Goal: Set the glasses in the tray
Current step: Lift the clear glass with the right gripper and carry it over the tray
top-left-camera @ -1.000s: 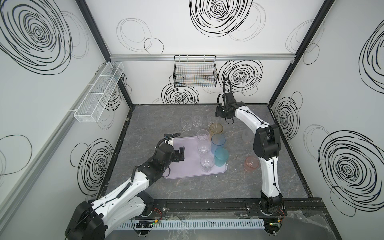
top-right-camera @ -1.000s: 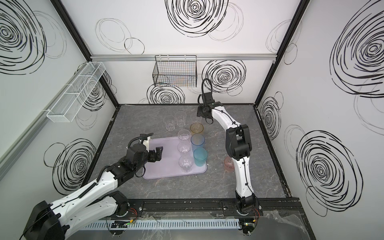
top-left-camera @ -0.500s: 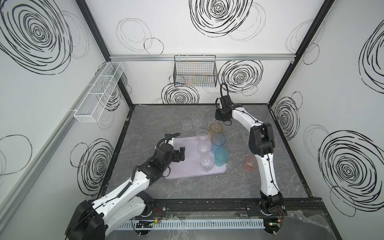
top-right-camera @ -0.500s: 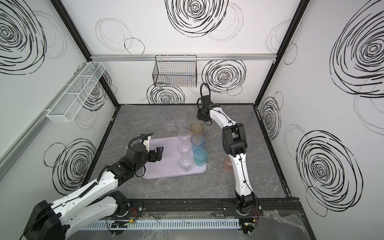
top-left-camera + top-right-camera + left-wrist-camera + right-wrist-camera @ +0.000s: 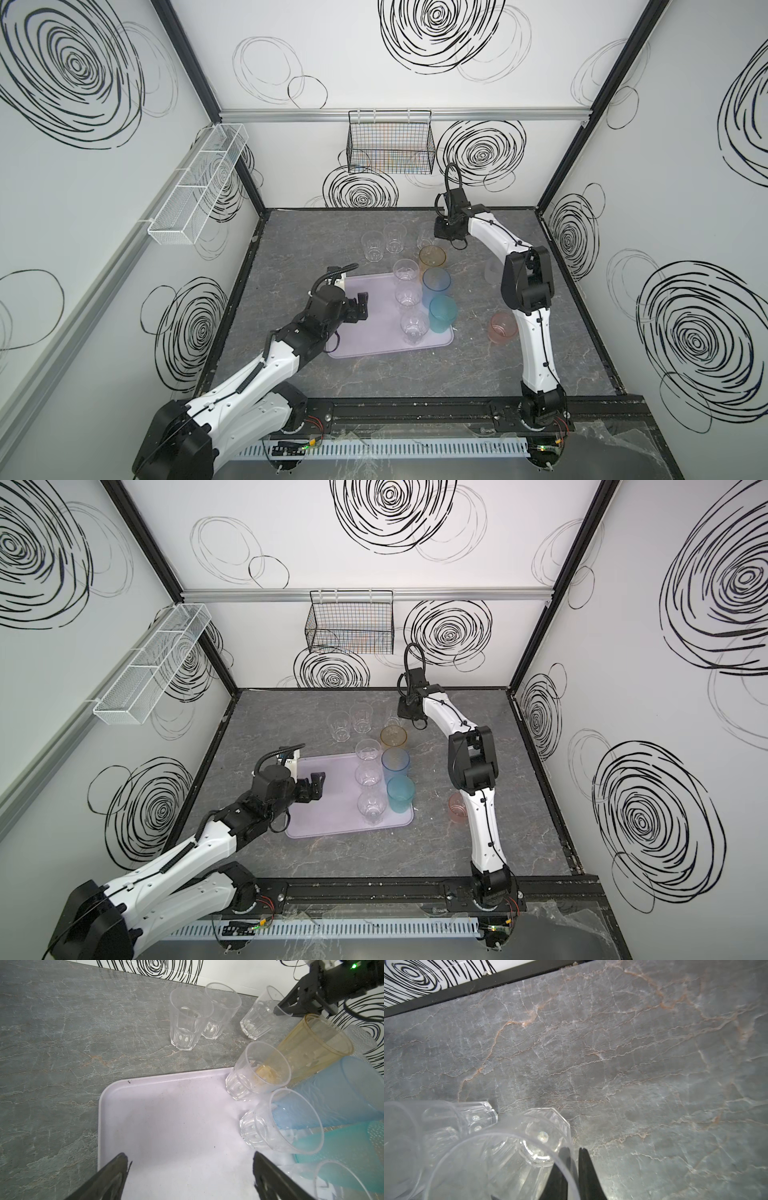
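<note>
Pinching the rim of a clear glass [image 5: 508,1147], the right jaws are closed on its wall, one inside and one outside. In both top views this clear glass [image 5: 424,240] is at 1 o'clock of the tray [image 5: 374,332], near the back edge of the counter [image 5: 291,232]. Two clear glasses [image 5: 372,245] stand side by side on the counter at 12 o'clock of the tray. An amber glass [image 5: 432,255] sits by the tray's far right corner; whether it is on or off the rim I cannot tell. Along the tray's 3 o'clock side, three clear glasses [image 5: 407,295] form a row, with a blue glass [image 5: 436,280] and a teal glass [image 5: 442,313] just beside them against the rim. A pink glass [image 5: 503,328] stands on the counter at 3 o'clock, apart from the tray and just beside the right arm [image 5: 532,340]. The left jaws are spread wide, holding nothing, above the tray's 9 o'clock half, which is bare lilac. The counter at 6 o'clock lies open up to the front edge.
</note>
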